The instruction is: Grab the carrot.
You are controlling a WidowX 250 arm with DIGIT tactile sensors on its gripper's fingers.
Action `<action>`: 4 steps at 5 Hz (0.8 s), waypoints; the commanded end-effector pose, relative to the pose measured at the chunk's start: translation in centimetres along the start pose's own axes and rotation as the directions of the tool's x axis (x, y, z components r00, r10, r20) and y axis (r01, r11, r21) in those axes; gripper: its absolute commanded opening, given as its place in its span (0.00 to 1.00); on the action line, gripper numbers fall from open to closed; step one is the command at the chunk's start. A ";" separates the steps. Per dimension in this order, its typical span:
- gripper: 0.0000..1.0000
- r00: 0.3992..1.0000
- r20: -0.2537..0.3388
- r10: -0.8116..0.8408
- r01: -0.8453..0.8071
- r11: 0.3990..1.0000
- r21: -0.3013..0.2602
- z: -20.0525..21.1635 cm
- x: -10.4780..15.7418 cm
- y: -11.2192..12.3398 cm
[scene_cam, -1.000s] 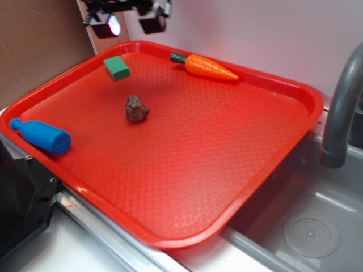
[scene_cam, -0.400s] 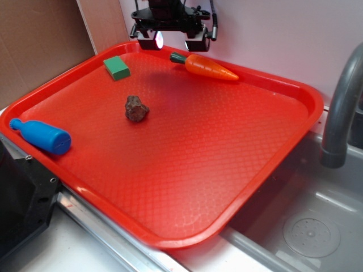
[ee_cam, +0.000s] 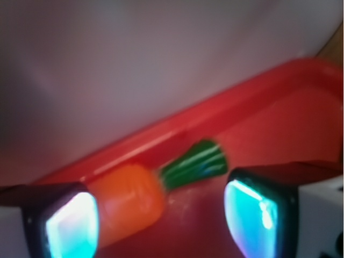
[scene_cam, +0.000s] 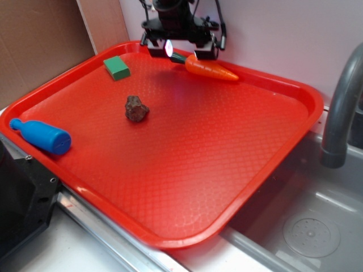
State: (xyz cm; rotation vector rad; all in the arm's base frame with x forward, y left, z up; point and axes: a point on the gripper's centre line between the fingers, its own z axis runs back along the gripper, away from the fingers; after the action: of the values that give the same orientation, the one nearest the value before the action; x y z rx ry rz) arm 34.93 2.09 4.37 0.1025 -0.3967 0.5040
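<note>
Carrot [scene_cam: 211, 68] lies on the red tray [scene_cam: 238, 170] near its far rim, stem end pointing left, tip right. Claw [scene_cam: 182, 50] hangs over the stem end with jaws spread apart, gripping nothing. In the wrist view, the carrot [ee_cam: 131, 201] sits between the two fingers, its orange body beneath the left pad [ee_cam: 70, 226], its green stem [ee_cam: 196, 164] in the gap and clear of the right pad [ee_cam: 258, 217]. Elsewhere on the tray: green block [scene_cam: 116, 68], brown lump [scene_cam: 136, 108], blue bottle [scene_cam: 42, 136]. Grey faucet [scene_cam: 343, 102] stands right of the tray.
</note>
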 end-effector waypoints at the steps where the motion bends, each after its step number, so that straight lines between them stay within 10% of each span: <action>1: 1.00 0.992 -0.081 0.100 -0.102 0.995 -0.024 0.3 1.1 0.7; 4: 1.00 0.967 -0.230 0.108 -0.151 0.972 -0.181 6.5 -1.5 3.3</action>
State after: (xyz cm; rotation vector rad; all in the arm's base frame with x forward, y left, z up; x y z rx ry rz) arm 29.51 1.76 7.82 -0.1633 -0.1851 0.5960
